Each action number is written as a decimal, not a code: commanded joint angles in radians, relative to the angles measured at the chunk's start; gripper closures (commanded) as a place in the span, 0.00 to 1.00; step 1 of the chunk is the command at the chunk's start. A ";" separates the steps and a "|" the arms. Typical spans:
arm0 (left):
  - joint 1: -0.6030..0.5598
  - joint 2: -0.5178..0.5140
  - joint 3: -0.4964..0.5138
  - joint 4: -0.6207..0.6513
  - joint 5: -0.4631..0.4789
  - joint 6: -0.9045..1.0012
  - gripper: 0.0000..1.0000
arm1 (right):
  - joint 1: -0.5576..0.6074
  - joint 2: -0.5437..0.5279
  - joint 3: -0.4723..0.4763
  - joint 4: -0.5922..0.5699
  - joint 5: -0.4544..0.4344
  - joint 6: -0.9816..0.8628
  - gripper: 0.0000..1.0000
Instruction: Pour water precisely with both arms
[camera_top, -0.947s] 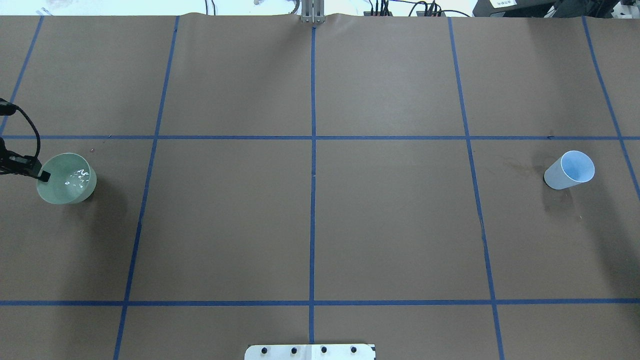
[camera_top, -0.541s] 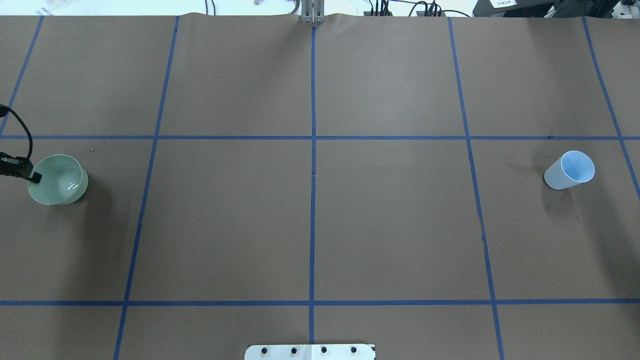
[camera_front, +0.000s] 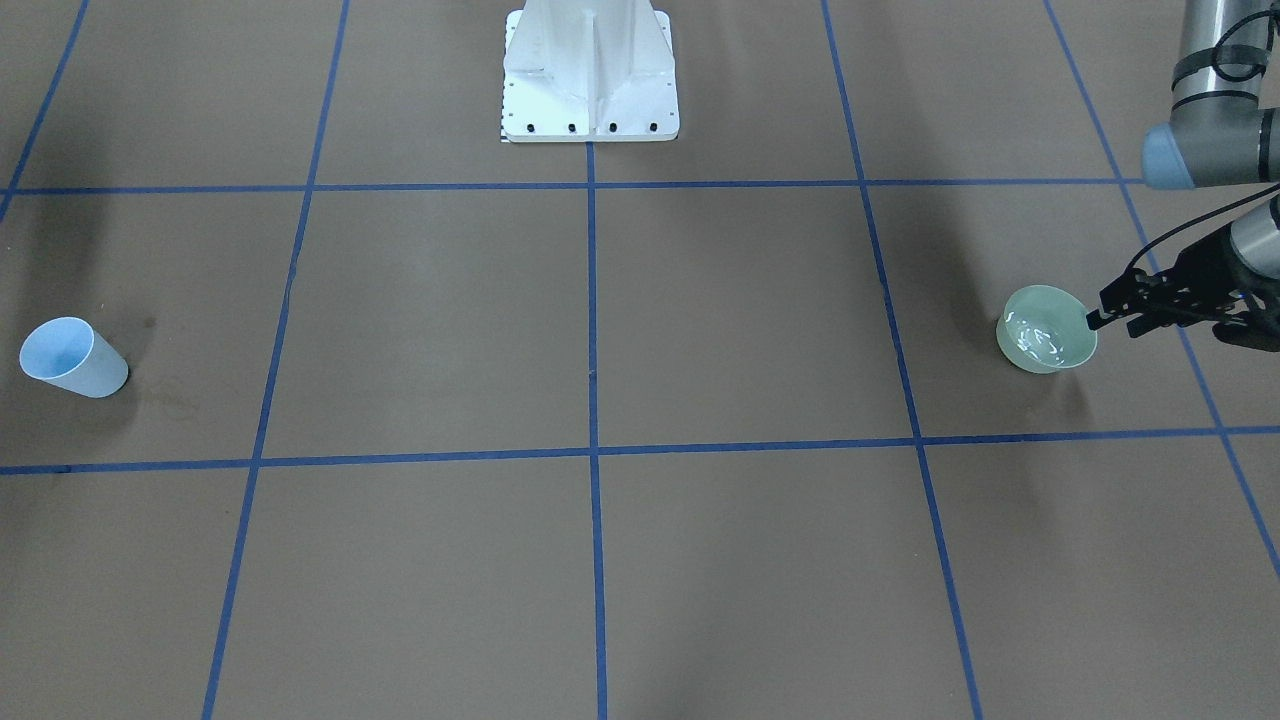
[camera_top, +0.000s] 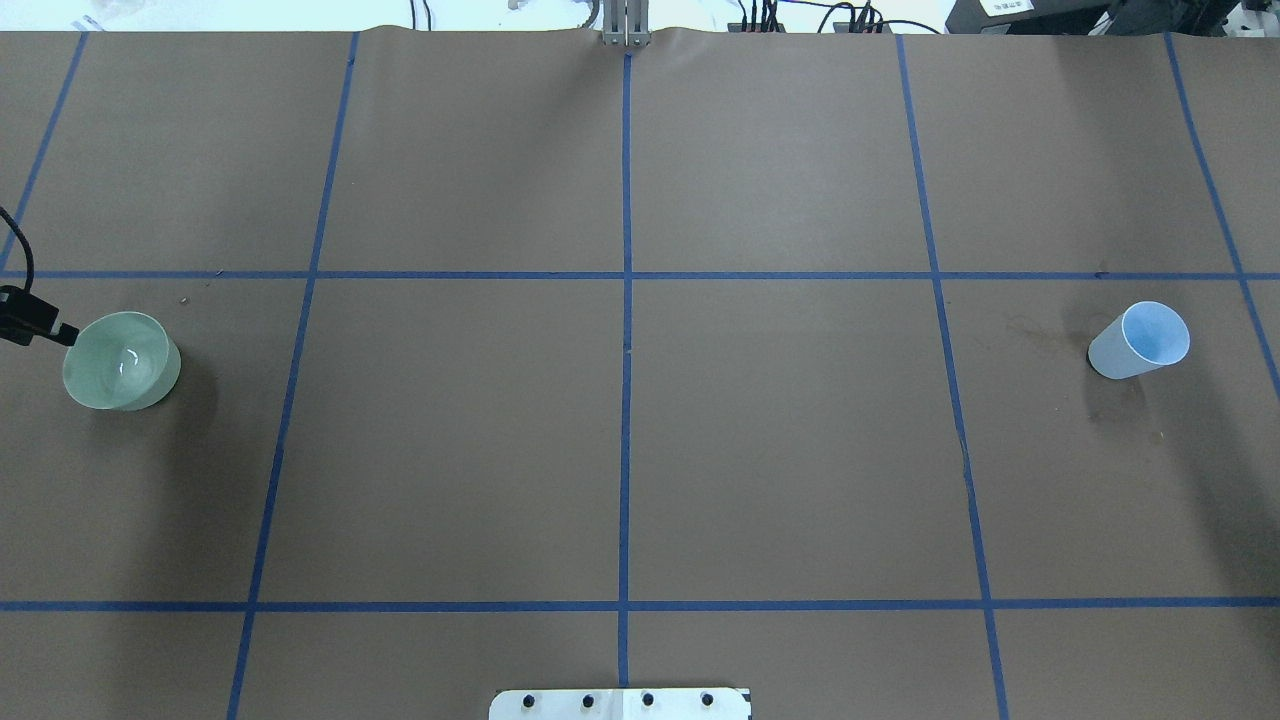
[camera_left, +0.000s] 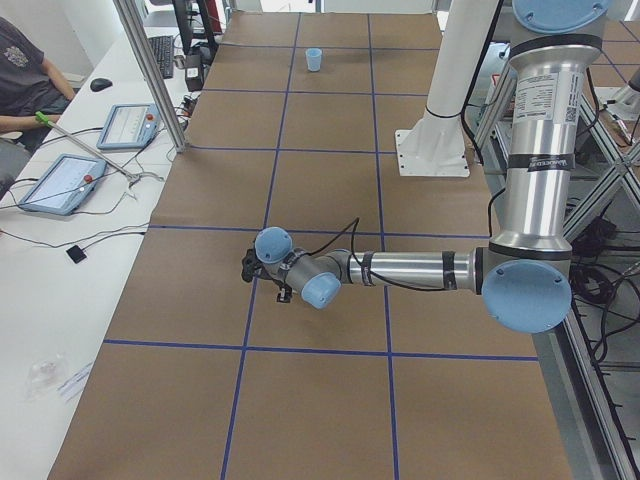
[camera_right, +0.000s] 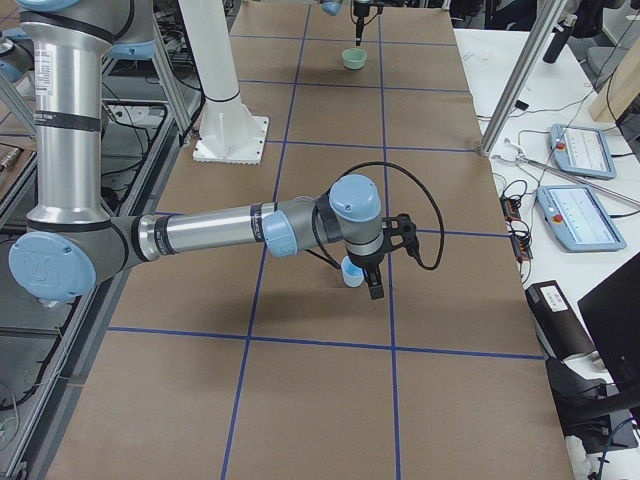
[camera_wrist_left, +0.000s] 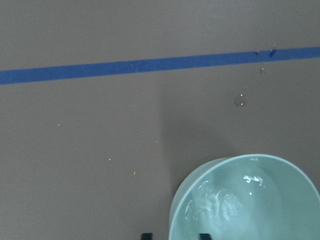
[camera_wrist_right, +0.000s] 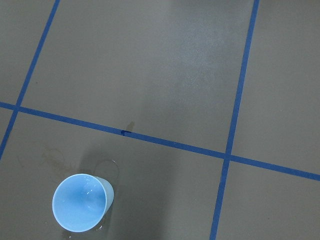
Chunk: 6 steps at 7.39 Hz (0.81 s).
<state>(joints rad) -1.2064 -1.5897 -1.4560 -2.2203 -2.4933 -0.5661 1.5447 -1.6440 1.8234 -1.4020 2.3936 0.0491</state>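
At the table's left end, right up close, the left gripper sits just above the rim of the pale green round bowl. Its two black fingertips stand apart, one outside the wall and one over the inside. The thin rim runs below them, apparently untouched, so I read those fingers as released and holding nothing. The bowl rests flat on the brown paper table cover. The water is in the bowl, showing as whitish glints and ripples. Just beyond it, a few spilled droplets bead on the paper beside a blue tape line.

Now right across to the far end: the pale blue plastic cup stands alone, mouth up, well apart from the bowl. The right gripper hangs high above it. Only the side camera shows that gripper, so I cannot tell whether its fingers are parted or closed.

Here is what matters for the next move. The left arm is clearly the nearer one to the bowl and the right arm to the cup. The bowl is round, so there is no long axis to line up. The rim now lies below the left fingers, so they must go back down before closing to pinch the wall.
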 joint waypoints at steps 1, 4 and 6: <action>-0.074 -0.001 -0.042 0.001 -0.038 -0.002 0.00 | -0.003 0.006 -0.004 -0.002 -0.008 0.000 0.01; -0.088 -0.003 -0.052 0.007 0.057 0.041 0.00 | -0.043 0.058 -0.053 -0.003 -0.013 -0.002 0.01; -0.149 -0.004 -0.053 0.123 0.143 0.249 0.00 | -0.048 0.114 -0.128 -0.003 -0.013 -0.017 0.01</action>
<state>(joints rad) -1.3209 -1.5927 -1.5104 -2.1702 -2.3982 -0.4419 1.5024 -1.5658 1.7404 -1.4051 2.3809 0.0391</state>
